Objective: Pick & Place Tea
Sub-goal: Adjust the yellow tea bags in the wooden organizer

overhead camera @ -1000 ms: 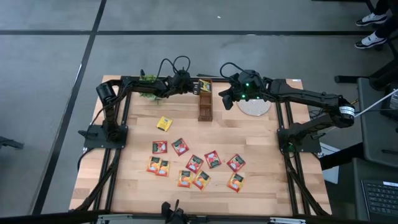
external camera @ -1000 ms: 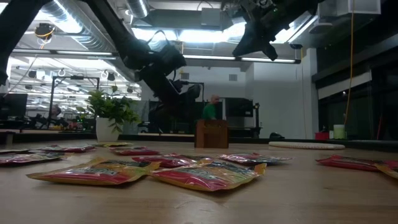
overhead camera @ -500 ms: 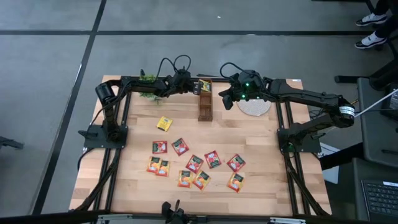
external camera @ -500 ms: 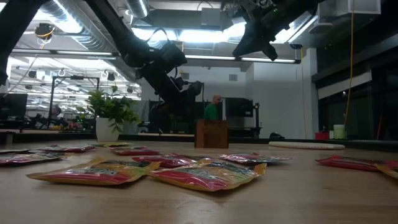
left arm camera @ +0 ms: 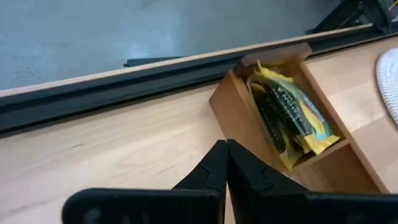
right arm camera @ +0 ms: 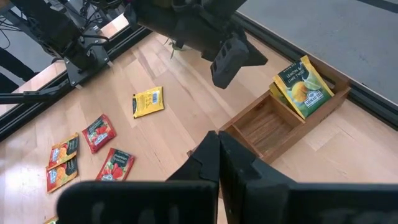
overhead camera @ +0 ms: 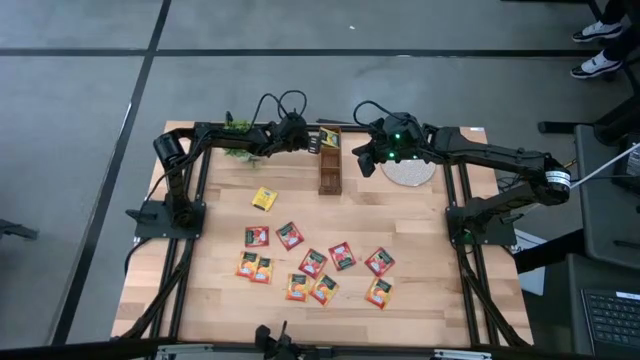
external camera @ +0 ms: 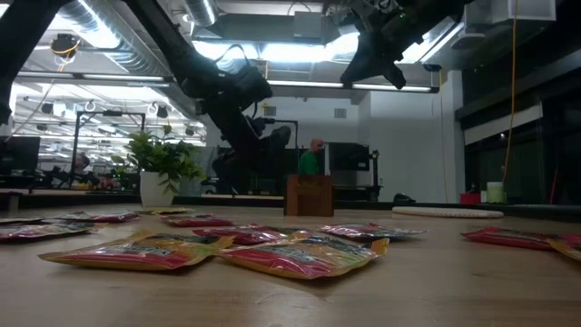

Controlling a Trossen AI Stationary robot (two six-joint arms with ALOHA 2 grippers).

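Where wood table (overhead camera: 420, 250) ends, grey floor (overhead camera: 80, 120); room perhaps office

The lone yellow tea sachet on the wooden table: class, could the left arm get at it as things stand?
Probably yes: the yellow tea sachet lies alone on bare wood, and the left claw, shut and empty, hangs nearby.
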